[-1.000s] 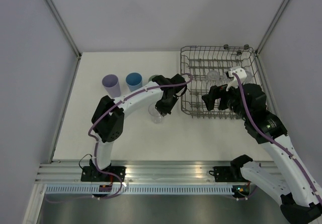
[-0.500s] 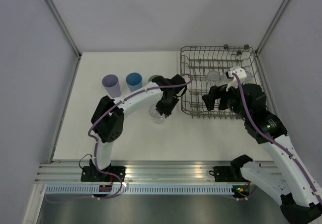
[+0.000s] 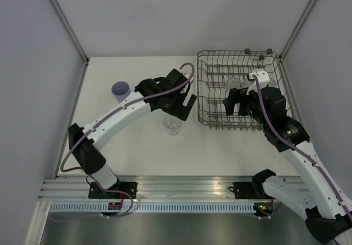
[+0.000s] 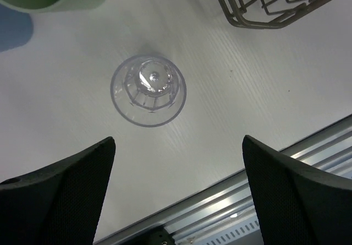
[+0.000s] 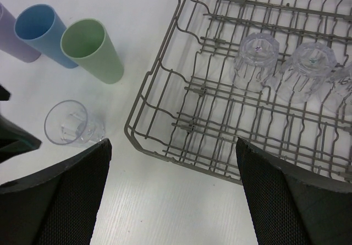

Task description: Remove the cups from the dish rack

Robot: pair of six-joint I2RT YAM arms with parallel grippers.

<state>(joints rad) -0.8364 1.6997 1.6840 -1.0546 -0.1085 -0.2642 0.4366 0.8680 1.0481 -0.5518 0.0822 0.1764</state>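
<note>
The grey wire dish rack (image 3: 231, 51) stands at the back right. Three clear cups (image 5: 257, 60) (image 5: 305, 71) (image 5: 344, 88) sit upside down inside it (image 5: 214, 85). Left of the rack, one clear cup (image 3: 172, 125) stands alone on the table. My left gripper (image 3: 182, 108) hangs open above it, and in the left wrist view the cup (image 4: 148, 91) lies ahead of the spread fingers (image 4: 60, 195). The green cup (image 5: 93, 49), blue cup (image 5: 41, 30) and lavender cup (image 3: 121, 91) stand in a row further left. My right gripper (image 3: 235, 106) is open over the rack's front part, holding nothing.
White booth walls enclose the table on the left, back and right. An aluminium rail (image 3: 181, 187) runs along the near edge, and it shows in the left wrist view (image 4: 264, 162). The rack's front corner (image 4: 258, 11) is close to the freestanding clear cup.
My left gripper opened, let go of the clear cup and rose away from it, with the arm's elbow swinging out to the left. The right gripper shifted slightly further over the rack.
</note>
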